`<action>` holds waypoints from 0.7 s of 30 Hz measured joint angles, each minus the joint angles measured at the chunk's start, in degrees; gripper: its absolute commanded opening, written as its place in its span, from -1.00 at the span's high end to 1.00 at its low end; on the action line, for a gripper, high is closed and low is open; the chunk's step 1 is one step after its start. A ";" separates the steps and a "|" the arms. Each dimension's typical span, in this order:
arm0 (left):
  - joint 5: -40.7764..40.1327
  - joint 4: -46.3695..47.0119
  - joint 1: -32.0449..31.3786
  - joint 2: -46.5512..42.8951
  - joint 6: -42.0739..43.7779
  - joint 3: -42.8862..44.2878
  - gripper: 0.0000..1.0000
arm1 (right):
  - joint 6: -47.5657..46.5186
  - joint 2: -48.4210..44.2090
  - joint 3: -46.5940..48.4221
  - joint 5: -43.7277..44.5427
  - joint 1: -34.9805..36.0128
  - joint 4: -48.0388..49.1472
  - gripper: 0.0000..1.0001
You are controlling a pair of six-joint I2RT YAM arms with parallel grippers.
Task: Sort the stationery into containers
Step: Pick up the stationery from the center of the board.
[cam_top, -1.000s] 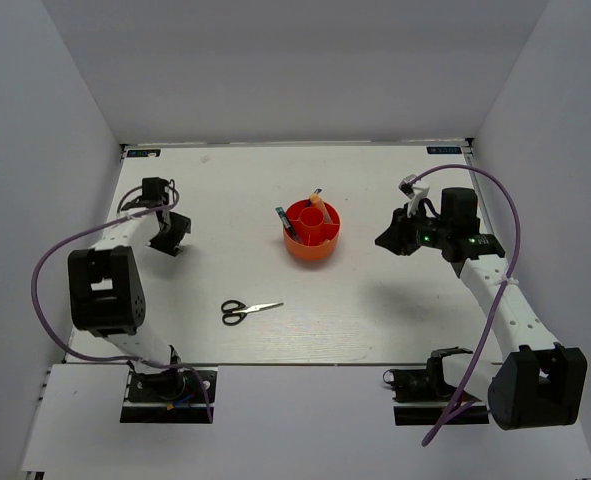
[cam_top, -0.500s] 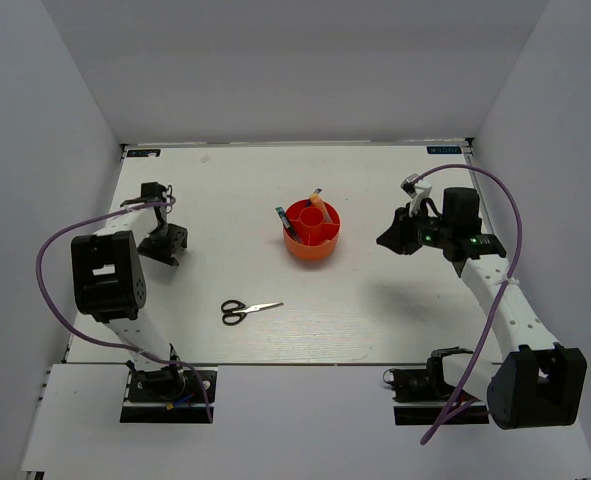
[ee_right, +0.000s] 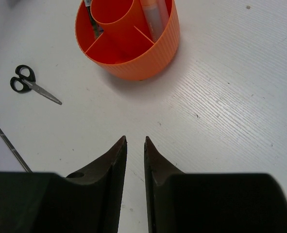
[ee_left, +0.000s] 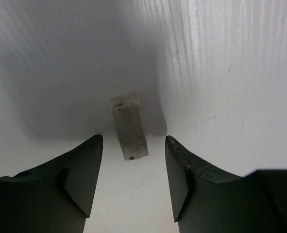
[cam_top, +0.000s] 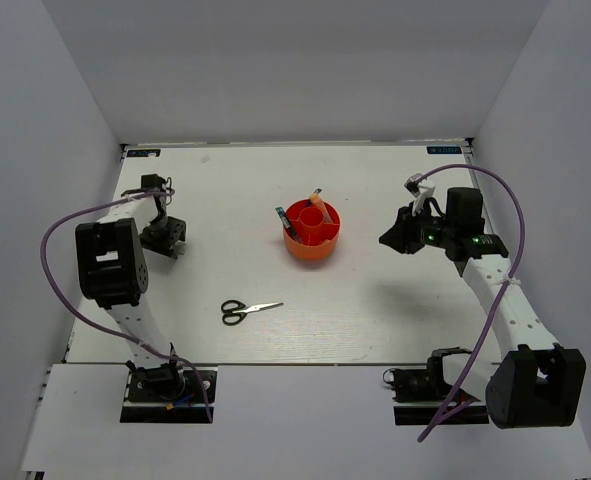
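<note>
The left gripper (ee_left: 132, 139) points down at the table with its two black, smooth, wedge-shaped fingers (ee_left: 82, 170) spread wide, gripping nothing. Just ahead of the gap between the tips lies one small off-white rubber eraser (ee_left: 128, 124). It is a rectangular block with squared edges, speckled with dark dirt marks, and it lies flat on the white table (ee_left: 221, 73) without touching either finger. The tabletop is matte, with fine parallel grain lines.

The right gripper (ee_right: 134, 140) has its two black fingers drawn nearly together, with only a thin slit between the tips and nothing in it.

Beyond the right gripper's fingers stands one round orange-red plastic organizer cup (ee_right: 133, 60). Its outer wall is finely ribbed, and inside it has a smooth central tube with thin dividers that split the ring around it into compartments. One peach-orange highlighter (ee_right: 153, 17) stands in a ring compartment. One thin dark pen (ee_right: 91, 14) stands in another compartment.

To one side of the cup, well apart from it, one pair of scissors with black plastic loop handles and slim metal blades (ee_right: 31, 85) lies flat and closed.

From above, the cup sits near the table's middle, between the two arms. The scissors lie nearer the arm bases, and the eraser is at the left side, under the left gripper.
</note>
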 measured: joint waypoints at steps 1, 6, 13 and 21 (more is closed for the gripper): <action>-0.04 -0.11 0.00 0.31 0.00 0.31 -0.29 | 0.00 0.00 0.00 -0.02 -0.07 0.00 0.52; -0.15 -1.11 0.28 1.57 -0.04 1.33 -0.26 | 0.00 0.00 0.00 -0.13 -0.35 0.00 0.52; -0.42 -3.74 0.87 2.97 0.20 2.99 0.35 | 0.22 0.00 0.00 -0.46 -1.22 0.00 0.52; 1.46 -1.75 1.05 1.51 2.62 1.14 1.00 | 1.18 0.00 0.00 -1.79 -2.49 0.02 0.52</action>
